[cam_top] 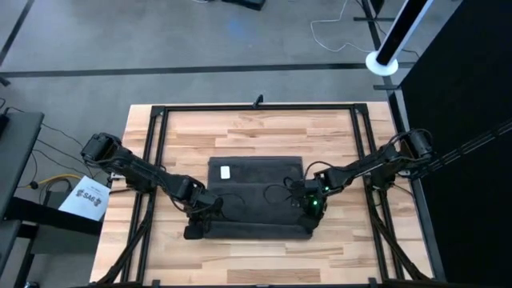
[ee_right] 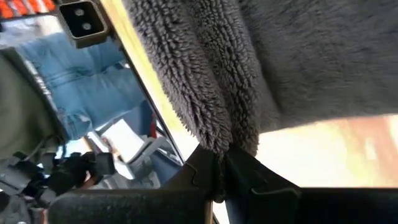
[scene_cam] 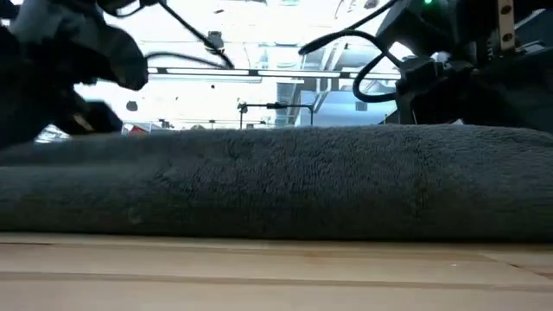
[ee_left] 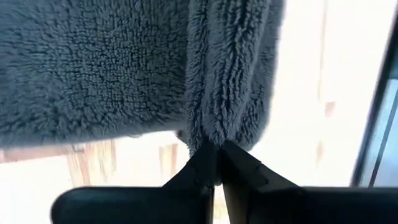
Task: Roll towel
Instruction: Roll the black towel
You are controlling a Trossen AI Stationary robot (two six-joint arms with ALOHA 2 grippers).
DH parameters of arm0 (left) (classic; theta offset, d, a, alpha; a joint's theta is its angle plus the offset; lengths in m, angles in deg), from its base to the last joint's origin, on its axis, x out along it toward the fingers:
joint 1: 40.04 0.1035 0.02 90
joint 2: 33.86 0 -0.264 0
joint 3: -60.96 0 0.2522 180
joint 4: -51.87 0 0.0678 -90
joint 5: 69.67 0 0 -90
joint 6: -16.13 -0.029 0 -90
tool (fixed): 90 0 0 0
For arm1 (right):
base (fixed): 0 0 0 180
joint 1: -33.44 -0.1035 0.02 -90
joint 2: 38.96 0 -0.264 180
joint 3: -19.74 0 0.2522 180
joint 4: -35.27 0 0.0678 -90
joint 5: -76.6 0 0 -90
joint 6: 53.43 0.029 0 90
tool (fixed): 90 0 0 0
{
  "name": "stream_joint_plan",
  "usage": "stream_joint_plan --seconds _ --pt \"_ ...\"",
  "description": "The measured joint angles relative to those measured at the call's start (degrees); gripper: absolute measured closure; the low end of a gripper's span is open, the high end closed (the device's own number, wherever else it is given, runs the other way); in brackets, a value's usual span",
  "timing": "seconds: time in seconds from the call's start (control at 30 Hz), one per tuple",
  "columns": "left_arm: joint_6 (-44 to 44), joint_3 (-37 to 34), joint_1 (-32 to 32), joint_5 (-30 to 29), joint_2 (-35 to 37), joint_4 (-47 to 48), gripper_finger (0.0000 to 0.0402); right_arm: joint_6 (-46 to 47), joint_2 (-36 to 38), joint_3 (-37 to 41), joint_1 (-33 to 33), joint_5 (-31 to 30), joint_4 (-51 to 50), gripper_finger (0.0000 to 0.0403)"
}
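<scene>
A dark grey towel (cam_top: pixel 256 196) lies at the middle of the wooden table (cam_top: pixel 256 128), its long axis running left to right and its white label (cam_top: pixel 225 171) at the far left corner. The left gripper (cam_top: pixel 206 214) and right gripper (cam_top: pixel 309 206) each have their fingers pinched tight on a fold of cloth at the near corners. Soft, light and limp, the thick pile will likely sag between holds, so both ends need gripping together.

The towel (scene_cam: pixel 276 181) is lying as a flat folded grey pad on the pale wooden surface (scene_cam: pixel 276 272), covering only part of the width. Dark arm parts and cables are hanging above the towel at both ends.
</scene>
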Motion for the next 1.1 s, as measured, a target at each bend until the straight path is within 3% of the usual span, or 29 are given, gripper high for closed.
stream_joint_plan --seconds 0.17,0.43,1.1 --pt "2.1 0.02 -2.7 -2.53 0.18 0.4 0.0401 -4.83 0.0 -1.7 3.22 -0.49 -5.49 0.0399" --pt "1.19 0.1 -3.26 -5.48 -6.11 -0.7 0.0401 -8.72 -0.95 -1.7 7.15 -2.74 -8.83 0.0399" --pt "2.62 0.09 -1.21 -7.78 -4.33 -3.96 0.0401 -5.66 -1.73 -1.03 0.22 -3.58 -10.48 0.0399"
